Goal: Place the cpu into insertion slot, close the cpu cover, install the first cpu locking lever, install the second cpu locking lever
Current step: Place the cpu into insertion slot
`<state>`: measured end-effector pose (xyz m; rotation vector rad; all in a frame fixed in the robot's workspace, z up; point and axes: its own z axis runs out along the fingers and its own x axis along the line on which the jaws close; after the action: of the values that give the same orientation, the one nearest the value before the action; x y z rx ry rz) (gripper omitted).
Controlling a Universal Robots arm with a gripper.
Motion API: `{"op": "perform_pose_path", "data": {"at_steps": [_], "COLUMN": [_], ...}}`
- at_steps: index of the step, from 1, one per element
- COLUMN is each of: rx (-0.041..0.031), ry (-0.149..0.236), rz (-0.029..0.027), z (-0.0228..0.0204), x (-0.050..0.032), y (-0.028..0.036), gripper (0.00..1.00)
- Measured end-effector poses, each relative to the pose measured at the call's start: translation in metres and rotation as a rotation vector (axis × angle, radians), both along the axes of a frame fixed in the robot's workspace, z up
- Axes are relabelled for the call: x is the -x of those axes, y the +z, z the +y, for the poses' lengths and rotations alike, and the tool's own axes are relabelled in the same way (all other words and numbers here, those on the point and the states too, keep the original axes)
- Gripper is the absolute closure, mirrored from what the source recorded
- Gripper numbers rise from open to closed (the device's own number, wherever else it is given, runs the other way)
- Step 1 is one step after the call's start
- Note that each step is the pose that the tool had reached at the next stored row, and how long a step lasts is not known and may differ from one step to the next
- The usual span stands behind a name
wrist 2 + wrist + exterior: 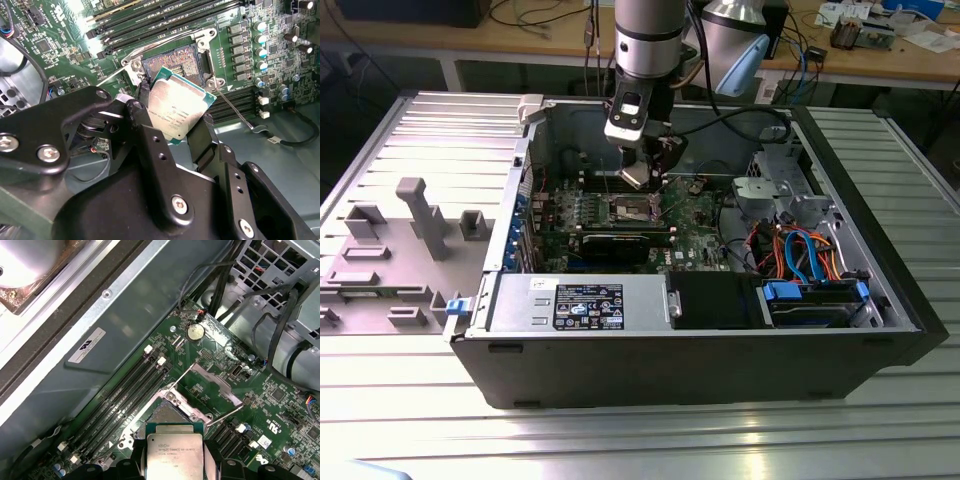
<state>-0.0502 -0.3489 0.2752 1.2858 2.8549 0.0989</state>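
The fingers [200, 137] are clamped on opposite edges of the cpu [177, 112], so the gripper [176, 111] carries it with the silvery top facing the second wrist view. The chip hangs over the near edge of the insertion slot [172, 60] inside the open computer case [720, 365]. It looks tilted and seems to be just clear of the contact field, though whether a corner touches the rim cannot be told. The socket's dark contact field lies bare within its metal rim. In the first wrist view the cpu cover [210, 382] stands swung open beyond the socket, its window showing the green motherboard [270, 405] behind it. A thin wire locking lever [232, 107] juts out unlatched beside the socket. The long black memory slots [165, 20] run along the socket's far side. In the exterior view the arm reaches down into the middle of the case, with the black graphics card [615, 245] just in front of the socket, the grey drive cage [780, 190] towards the exterior view's right, and the case resting on the ribbed metal table [880, 430].
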Motion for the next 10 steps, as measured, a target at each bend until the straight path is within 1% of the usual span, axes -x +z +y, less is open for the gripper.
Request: {"op": "perform_pose_path", "data": {"at_steps": [10], "rx": [-0.0001], "ry": [-0.007], "rz": [0.0], "z": [0.0], "x": [0.0], "y": [-0.0004], "gripper": [0.45]}}
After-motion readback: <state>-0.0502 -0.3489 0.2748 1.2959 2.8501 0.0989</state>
